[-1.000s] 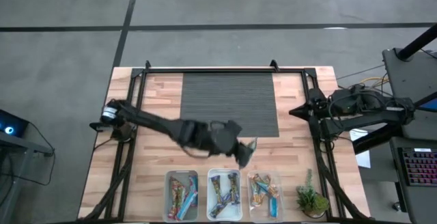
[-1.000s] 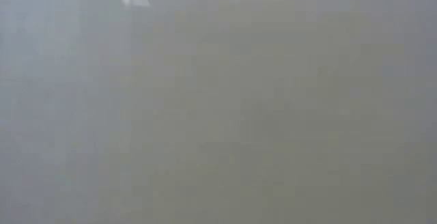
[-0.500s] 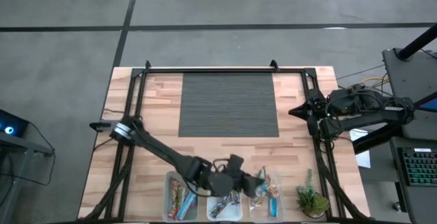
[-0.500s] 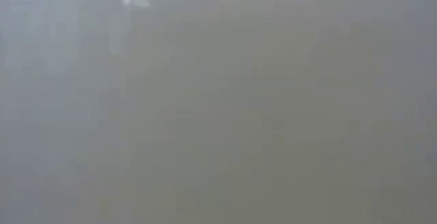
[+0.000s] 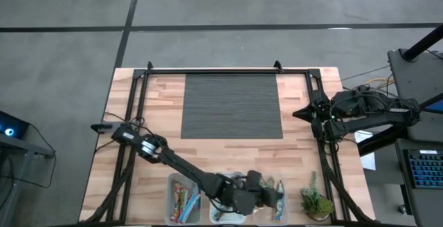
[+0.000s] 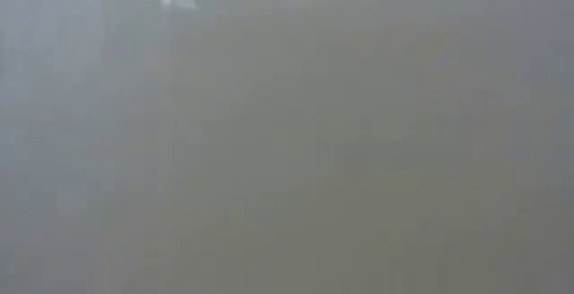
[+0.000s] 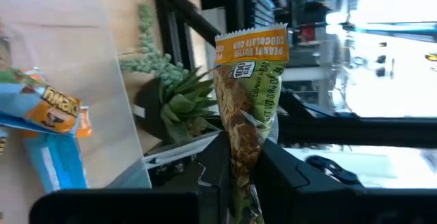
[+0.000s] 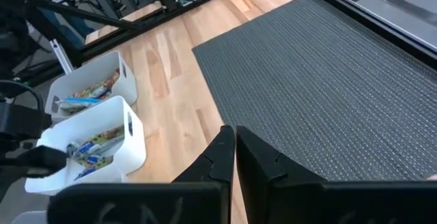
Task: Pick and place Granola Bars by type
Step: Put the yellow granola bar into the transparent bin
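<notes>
Grey concrete floor is surrounding a pale wooden table (image 5: 159,151) that is carrying a dark ribbed rectangular mat (image 5: 232,106) at its middle and a row of three rectangular plastic bins along its near edge. Shiny multicoloured granola bars are lying in each of them: the left bin (image 5: 183,198), the middle bin (image 5: 223,183) and the right bin (image 5: 275,198). A small green potted plant (image 5: 315,202) is standing just beside the right bin. Reaching diagonally across the table from its base at the left edge, the left arm is stretching low over the middle bin, and the left gripper (image 5: 271,198) is hanging over the right bin. Its fingers (image 7: 216,157) are pinching, at a narrow gap, a slim granola bar in a green and orange wrapper (image 7: 247,94), which is standing upright between them with its crimped orange end pointing away from the wrist. In the left wrist view, blue and orange wrapped bars (image 7: 48,125) are lying below on the bin floor, with the plant beyond them. The right arm is waiting folded at the right edge of the table, well apart from the bins, and the right gripper (image 8: 234,145) is hovering just beside the mat with its fingers pressed together and holding nothing. Nothing is showing in the low view but a blank grey haze.
</notes>
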Robot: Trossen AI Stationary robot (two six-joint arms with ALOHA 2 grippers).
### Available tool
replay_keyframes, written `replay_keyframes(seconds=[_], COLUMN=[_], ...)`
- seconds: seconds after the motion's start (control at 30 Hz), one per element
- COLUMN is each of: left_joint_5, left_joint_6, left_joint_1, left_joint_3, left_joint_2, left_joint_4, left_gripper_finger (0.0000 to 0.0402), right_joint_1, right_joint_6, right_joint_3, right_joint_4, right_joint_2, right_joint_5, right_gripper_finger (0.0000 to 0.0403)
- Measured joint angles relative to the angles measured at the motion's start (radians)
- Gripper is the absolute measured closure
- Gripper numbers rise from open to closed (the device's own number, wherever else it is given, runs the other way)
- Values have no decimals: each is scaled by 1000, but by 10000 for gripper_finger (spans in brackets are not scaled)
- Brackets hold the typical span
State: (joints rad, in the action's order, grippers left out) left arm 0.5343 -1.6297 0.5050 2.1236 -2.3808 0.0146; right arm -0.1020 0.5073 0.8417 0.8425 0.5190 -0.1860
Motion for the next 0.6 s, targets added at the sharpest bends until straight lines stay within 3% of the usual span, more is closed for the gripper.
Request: replay_keyframes(seconds=[0.2, 0.37, 0.6], left_joint_5=[4, -6, -26], left_joint_6=[-73, -155, -158], left_joint_1=[-5, -9, -9], left_joint_3=[231, 166, 145], left_joint_2=[-64, -44, -40], left_joint_4=[-369, -376, -390], left_gripper_finger=[362, 362, 362], right_joint_1=[0, 0, 0], right_joint_6=[-3, -3, -5], right_joint_3=[0, 0, 0], right_joint_4=[0, 0, 23], right_joint_2=[0, 0, 0], right_joint_5=[1, 1, 0], right_gripper_finger=[394, 394, 394])
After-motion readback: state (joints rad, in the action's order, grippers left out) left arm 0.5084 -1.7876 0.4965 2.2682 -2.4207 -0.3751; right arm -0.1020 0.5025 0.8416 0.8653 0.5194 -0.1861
